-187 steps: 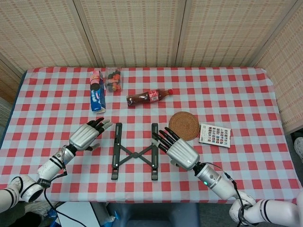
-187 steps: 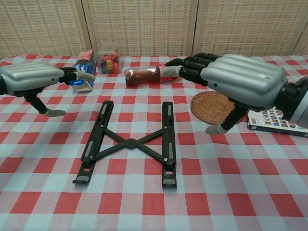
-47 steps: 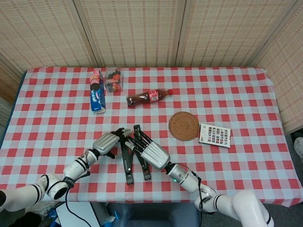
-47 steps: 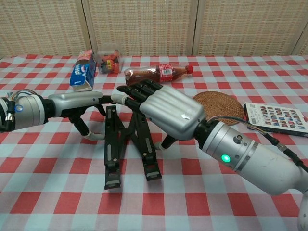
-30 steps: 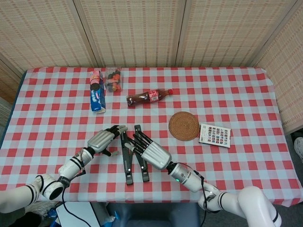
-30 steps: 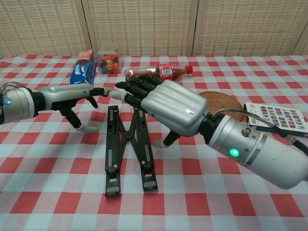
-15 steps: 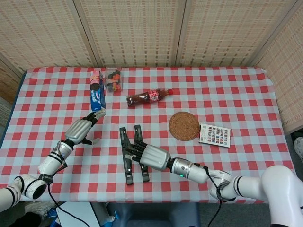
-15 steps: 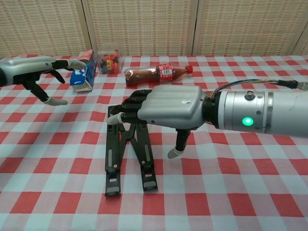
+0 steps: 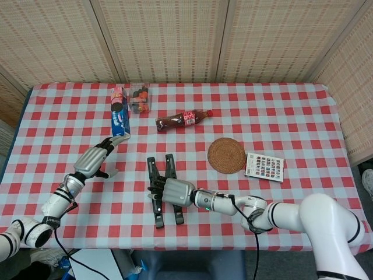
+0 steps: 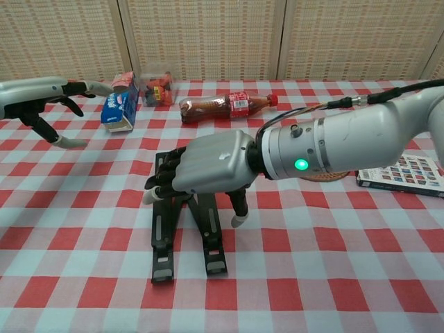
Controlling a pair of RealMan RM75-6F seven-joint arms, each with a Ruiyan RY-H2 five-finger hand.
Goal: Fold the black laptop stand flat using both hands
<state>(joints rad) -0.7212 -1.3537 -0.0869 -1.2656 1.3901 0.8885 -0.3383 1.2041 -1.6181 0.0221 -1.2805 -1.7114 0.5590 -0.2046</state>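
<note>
Table (image 9: 303,116) holds the laptop stand (image 10: 208,236) near its front edge, rails nearly together. We drape our right hand (image 10: 208,164) over it, fingers curled across the rails, likely to grip them from both sides. Our left hand (image 9: 93,160) hangs released, well apart.

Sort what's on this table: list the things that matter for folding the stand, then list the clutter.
For the job: black laptop stand; right robot hand moving over it; left robot hand, held apart.

Clutter: cola bottle, woven coaster, cookie pack, snack box, card box.
</note>
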